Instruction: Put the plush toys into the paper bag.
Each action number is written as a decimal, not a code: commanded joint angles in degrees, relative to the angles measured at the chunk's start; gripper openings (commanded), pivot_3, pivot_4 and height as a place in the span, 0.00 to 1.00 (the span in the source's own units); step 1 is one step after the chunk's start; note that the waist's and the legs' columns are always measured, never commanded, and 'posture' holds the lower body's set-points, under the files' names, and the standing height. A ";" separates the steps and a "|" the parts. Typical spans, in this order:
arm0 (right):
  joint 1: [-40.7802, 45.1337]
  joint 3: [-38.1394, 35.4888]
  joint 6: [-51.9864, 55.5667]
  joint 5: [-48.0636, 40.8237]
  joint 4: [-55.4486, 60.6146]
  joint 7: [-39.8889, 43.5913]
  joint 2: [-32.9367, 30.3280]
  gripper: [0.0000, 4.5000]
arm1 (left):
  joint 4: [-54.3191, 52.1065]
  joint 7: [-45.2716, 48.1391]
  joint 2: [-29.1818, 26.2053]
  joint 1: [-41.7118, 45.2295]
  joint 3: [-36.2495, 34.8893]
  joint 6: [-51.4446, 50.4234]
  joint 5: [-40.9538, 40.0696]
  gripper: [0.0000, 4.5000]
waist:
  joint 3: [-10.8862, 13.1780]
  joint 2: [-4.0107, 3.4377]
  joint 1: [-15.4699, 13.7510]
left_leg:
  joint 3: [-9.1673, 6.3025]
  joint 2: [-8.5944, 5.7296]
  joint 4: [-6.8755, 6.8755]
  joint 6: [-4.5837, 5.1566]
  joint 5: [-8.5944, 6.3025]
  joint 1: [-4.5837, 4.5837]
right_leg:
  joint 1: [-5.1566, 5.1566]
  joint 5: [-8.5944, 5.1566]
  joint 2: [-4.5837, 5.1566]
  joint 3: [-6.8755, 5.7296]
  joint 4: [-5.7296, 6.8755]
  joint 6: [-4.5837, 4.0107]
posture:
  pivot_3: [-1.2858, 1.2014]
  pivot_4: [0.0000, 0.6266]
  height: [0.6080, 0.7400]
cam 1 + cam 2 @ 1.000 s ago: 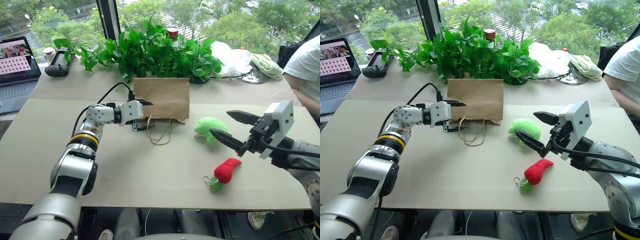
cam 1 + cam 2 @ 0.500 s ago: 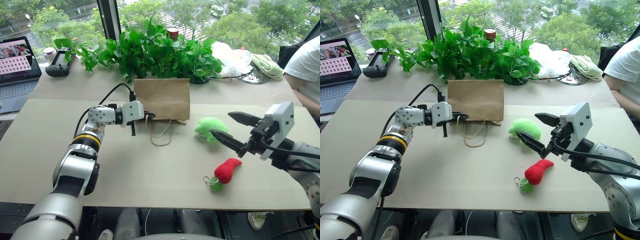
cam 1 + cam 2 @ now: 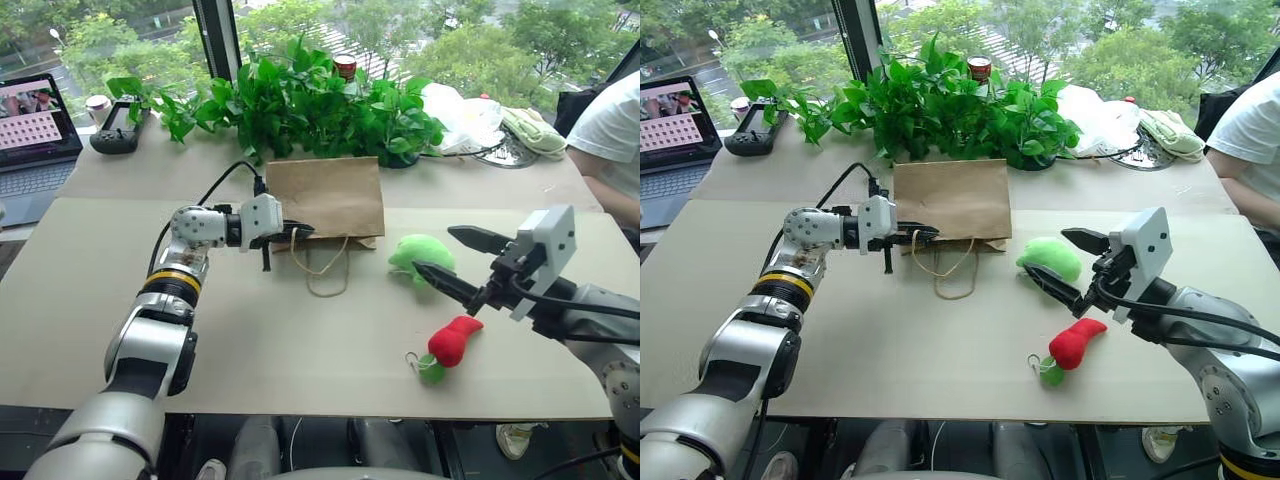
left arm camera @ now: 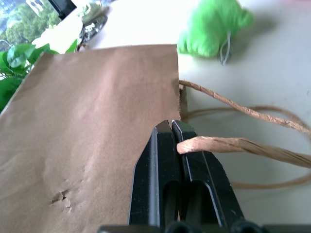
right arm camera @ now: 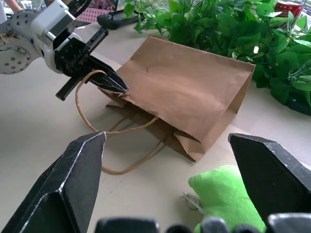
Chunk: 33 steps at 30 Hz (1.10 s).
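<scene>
Beige table (image 3: 300,340) against a daylit window (image 3: 480,40) with trees outside, leafy plants (image 3: 320,105) at 12 o'clock, laptop (image 3: 35,130) at 10, white plastic bag (image 3: 462,118) at 1, person's sleeve (image 3: 612,120) at 2.

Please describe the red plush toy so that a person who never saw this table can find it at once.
Start from the brown paper bag lying flat before the leafy plants. Toward the table's near edge, to the bag's right, past the light green plush toy, lies the red plush toy. Only it is chili-shaped, red with a green stem end.
</scene>
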State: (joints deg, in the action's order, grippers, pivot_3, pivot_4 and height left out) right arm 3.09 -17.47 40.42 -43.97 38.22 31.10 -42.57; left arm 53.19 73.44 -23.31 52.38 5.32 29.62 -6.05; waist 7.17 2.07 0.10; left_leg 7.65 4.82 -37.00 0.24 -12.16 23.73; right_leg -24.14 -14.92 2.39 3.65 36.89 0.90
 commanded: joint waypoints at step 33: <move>14.91 26.78 2.82 9.55 -4.45 -12.28 17.61 0.23 | -30.65 0.07 -4.51 -4.61 -6.83 -43.85 -17.30 0.00 | -0.01 -0.02 0.72 | -0.11 -0.03 -0.09 0.00 0.08 0.01 | -0.01 -0.02 -0.01 0.02 0.14 0.02 | 0.52 0.24 1.00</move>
State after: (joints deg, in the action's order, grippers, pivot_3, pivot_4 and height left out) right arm 16.65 9.20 43.66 -35.80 33.48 19.65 -25.66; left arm 24.35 73.25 -27.50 46.81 -1.05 -14.09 -22.49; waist 7.15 2.05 0.82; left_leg 7.54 4.79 -37.09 0.23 -12.08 23.75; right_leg -24.16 -14.94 2.37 3.68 37.03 0.91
